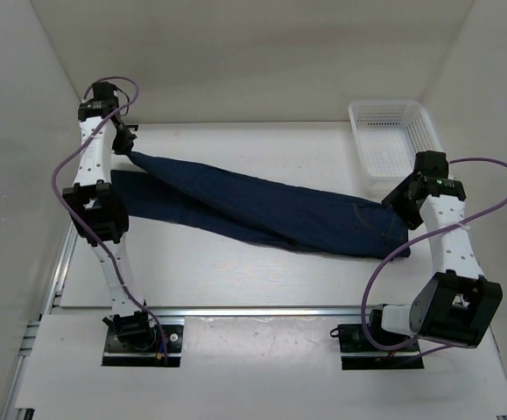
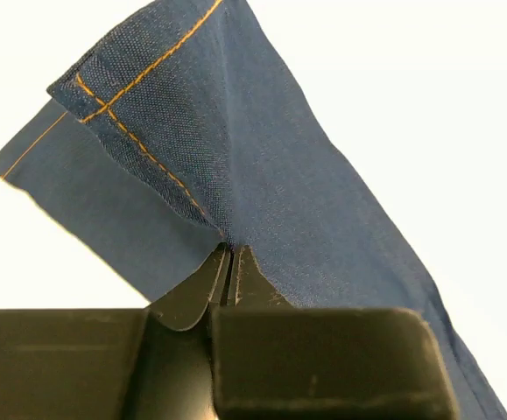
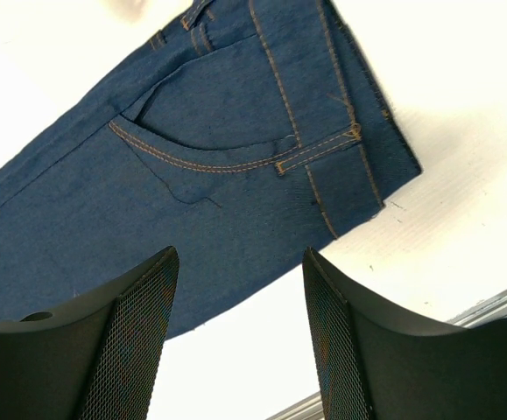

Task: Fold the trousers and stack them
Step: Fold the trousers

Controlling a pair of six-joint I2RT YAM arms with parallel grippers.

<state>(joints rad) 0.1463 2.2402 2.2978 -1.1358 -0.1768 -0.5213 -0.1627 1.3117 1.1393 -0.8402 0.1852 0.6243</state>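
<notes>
The trousers (image 1: 262,210) lie on the table (image 1: 235,280) with the long axis running left to right: hems at far left, waistband at right. The left gripper (image 2: 233,262), arm extended forward, is clamped on one leg hem. The right gripper (image 3: 240,258), arm bent, hovers with jaws apart above the waist end.

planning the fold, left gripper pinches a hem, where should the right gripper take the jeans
Probably the waistband corner of the jeans, from above: it lies flat on the table just ahead of the open right gripper, its thick edge easy to pinch.
</notes>
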